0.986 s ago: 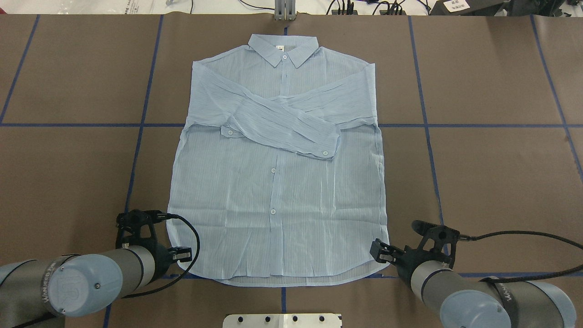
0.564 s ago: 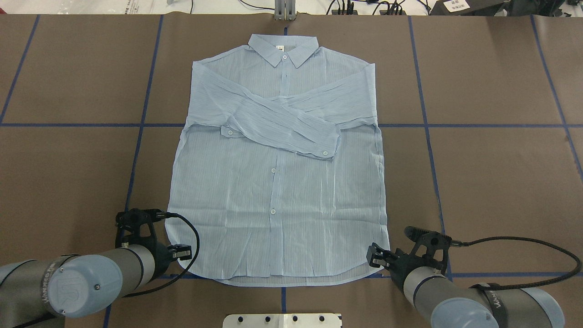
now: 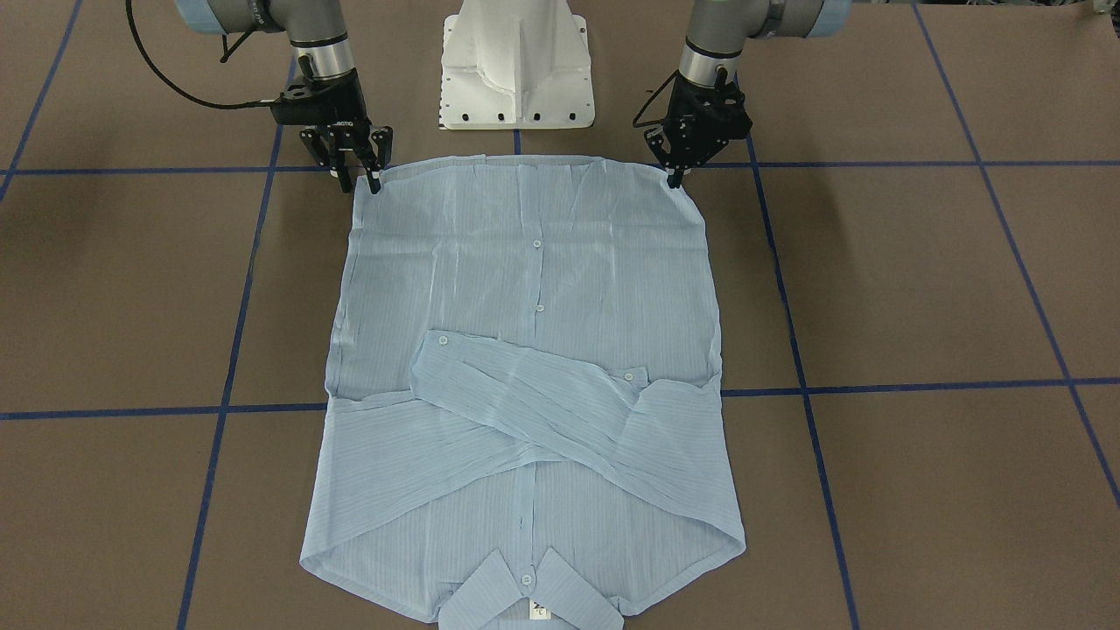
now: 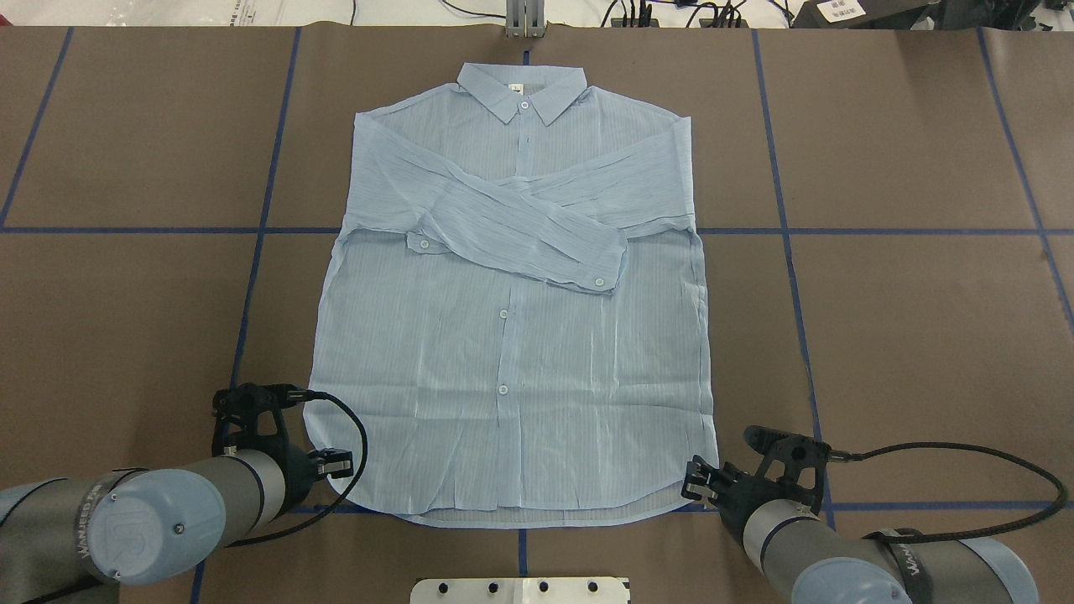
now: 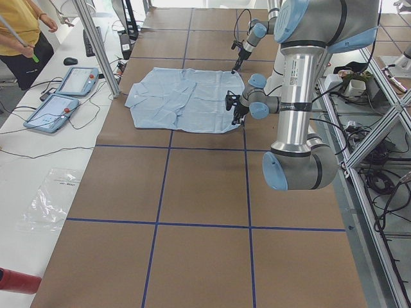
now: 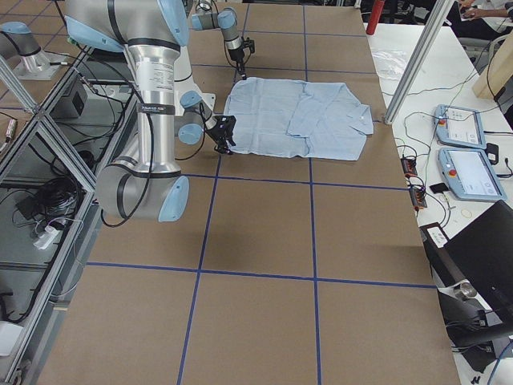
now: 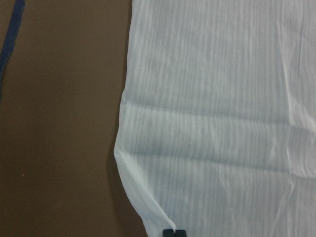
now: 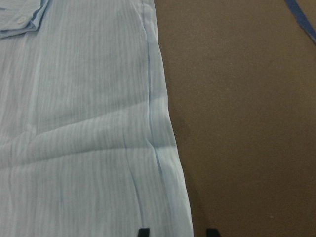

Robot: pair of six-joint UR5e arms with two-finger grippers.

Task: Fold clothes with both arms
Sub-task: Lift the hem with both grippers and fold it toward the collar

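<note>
A brown-covered table (image 4: pixel 923 335), marked into squares by blue tape lines, carries everything. The pale blue striped shirt (image 4: pixel 512 352) lies flat and face up at its middle, buttoned, with the hem toward the robot and the neck at the far side. Both sleeves (image 4: pixel 520 226) are folded in and cross over the chest.

The left arm (image 4: pixel 151 512) reaches to the hem corner on its own side, and the right arm (image 4: pixel 881 562) reaches to the opposite corner. The white pedestal base (image 3: pixel 516 61) stands between them, just behind the hem.

The left gripper (image 3: pixel 672 182) points down at its corner. In the wrist view its fingertips (image 7: pixel 169 232) are pressed together on the cloth's edge, pinching the shirt. The right gripper (image 3: pixel 359 185) has its jaws spread. Its fingertips (image 8: pixel 143 232) straddle the side edge of the shirt, one over the cloth and one over bare table.

The collar (image 4: pixel 520 88) lies flat and spread. Small white buttons (image 4: pixel 503 389) run down the front placket. A neck label (image 4: pixel 513 87) shows inside the collar.
</note>
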